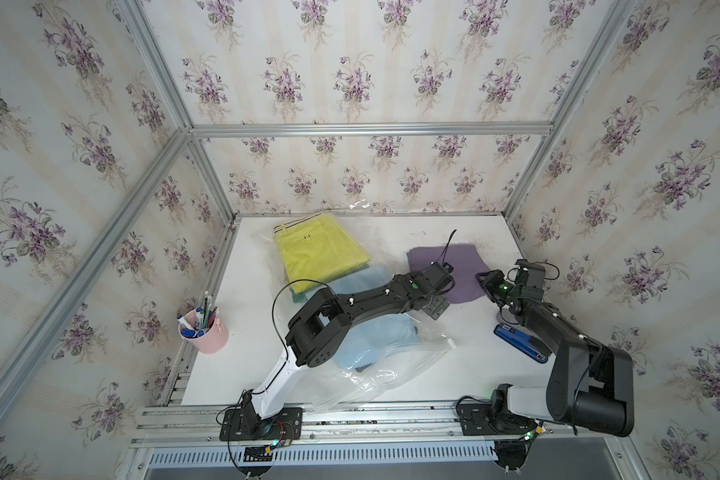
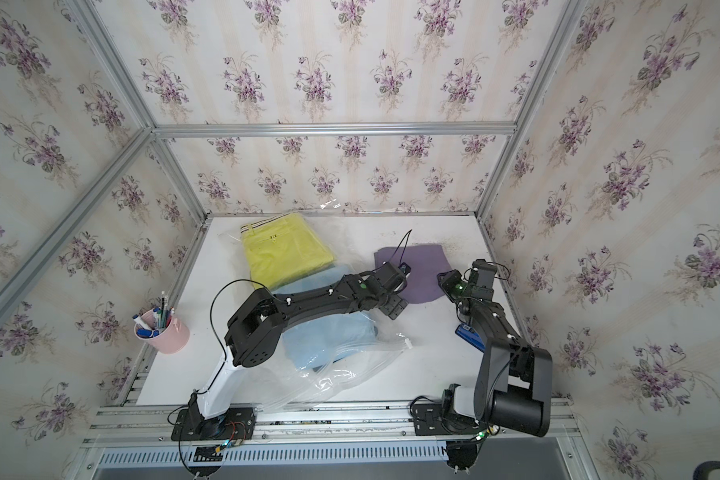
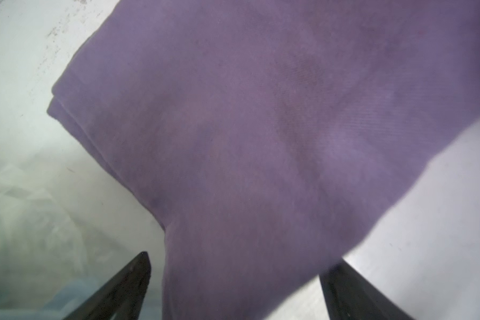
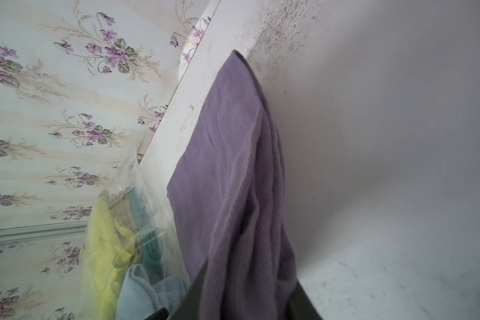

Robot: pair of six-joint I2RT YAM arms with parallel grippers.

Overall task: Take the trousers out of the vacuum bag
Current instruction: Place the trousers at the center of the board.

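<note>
Two tools flanked the purple trousers (image 1: 466, 270) on the worktop (image 1: 454, 365), clear of the bag (image 1: 391, 370): the left tool (image 3: 243, 259) gaped astride one edge, while the right tool (image 4: 250, 277) had cloth between its jaws, whether clamped I could not tell.

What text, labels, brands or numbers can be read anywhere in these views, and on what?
No text is legible in any view.
Pale label on the blue tool: too small and blurred to read.
Pens in the pink cup: any print is too small to tell.
Vacuum bag: no lettering visible.
</note>
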